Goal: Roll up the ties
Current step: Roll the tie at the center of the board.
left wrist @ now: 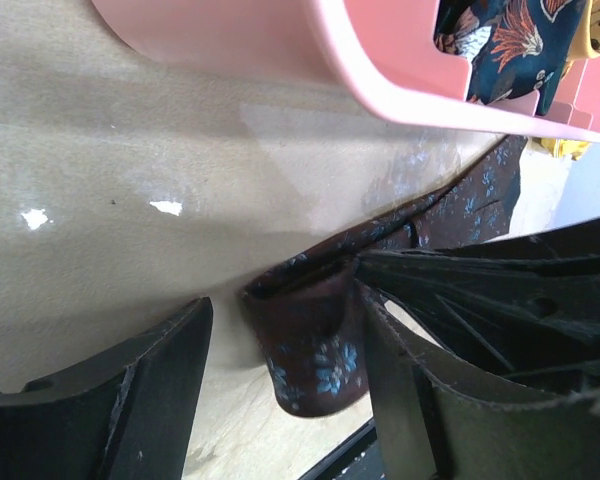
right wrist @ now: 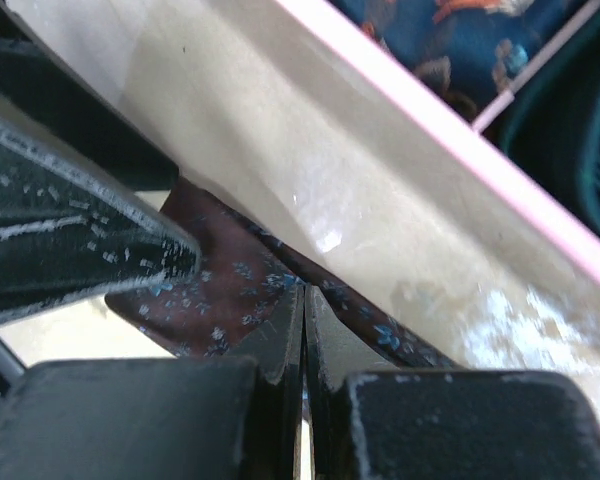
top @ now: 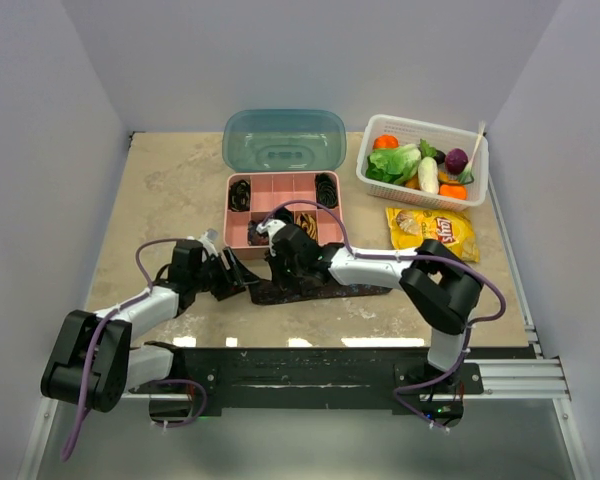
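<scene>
A dark maroon tie (top: 350, 291) with small blue flecks lies flat in front of the pink compartment box (top: 227, 215). Its left end is curled into a short upright roll (left wrist: 320, 350). My left gripper (top: 238, 278) (left wrist: 285, 320) is open around that roll, the right finger against it and the left finger a little apart. My right gripper (top: 277, 268) (right wrist: 303, 300) is shut, its tips pressed down on the tie (right wrist: 230, 290) just beside the roll. Rolled ties sit in the box: black coils (top: 240, 194) (top: 326, 188), a gold one (top: 306, 222) and a navy floral one (left wrist: 500, 50) (right wrist: 430, 40).
The box's teal lid (top: 284, 140) stands open behind it. A white basket (top: 365, 175) of vegetables sits at the back right, with a yellow chips bag (top: 435, 230) in front of it. The pink box wall (left wrist: 280, 40) (right wrist: 450, 140) is close behind both grippers.
</scene>
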`<action>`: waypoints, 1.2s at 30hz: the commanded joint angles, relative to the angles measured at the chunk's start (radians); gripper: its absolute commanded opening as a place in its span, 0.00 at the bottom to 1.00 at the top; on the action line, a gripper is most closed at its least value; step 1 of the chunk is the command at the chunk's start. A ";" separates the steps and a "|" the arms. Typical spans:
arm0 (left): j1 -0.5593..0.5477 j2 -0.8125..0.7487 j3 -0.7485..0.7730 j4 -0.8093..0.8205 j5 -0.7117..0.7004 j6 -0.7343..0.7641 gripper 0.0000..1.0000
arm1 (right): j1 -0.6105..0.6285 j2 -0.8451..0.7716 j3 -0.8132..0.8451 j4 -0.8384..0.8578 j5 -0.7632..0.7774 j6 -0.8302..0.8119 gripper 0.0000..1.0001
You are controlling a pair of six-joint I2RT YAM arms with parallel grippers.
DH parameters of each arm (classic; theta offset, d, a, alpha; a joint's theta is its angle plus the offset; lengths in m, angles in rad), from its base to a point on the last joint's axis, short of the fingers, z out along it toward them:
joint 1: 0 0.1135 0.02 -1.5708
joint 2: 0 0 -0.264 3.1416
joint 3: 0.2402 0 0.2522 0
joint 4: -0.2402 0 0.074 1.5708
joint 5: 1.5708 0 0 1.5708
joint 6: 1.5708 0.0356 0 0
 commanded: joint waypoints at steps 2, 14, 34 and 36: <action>-0.011 -0.003 -0.017 0.020 0.016 -0.022 0.66 | 0.005 -0.118 -0.002 -0.050 0.026 0.006 0.00; -0.011 -0.085 -0.009 -0.038 -0.016 -0.013 0.67 | 0.010 -0.148 -0.034 -0.032 -0.054 0.026 0.00; -0.011 -0.115 -0.024 -0.067 -0.011 -0.008 0.62 | 0.042 -0.078 -0.041 0.010 -0.121 0.049 0.00; -0.011 -0.119 -0.024 -0.071 -0.013 -0.008 0.63 | 0.042 -0.063 -0.052 0.010 -0.121 0.049 0.00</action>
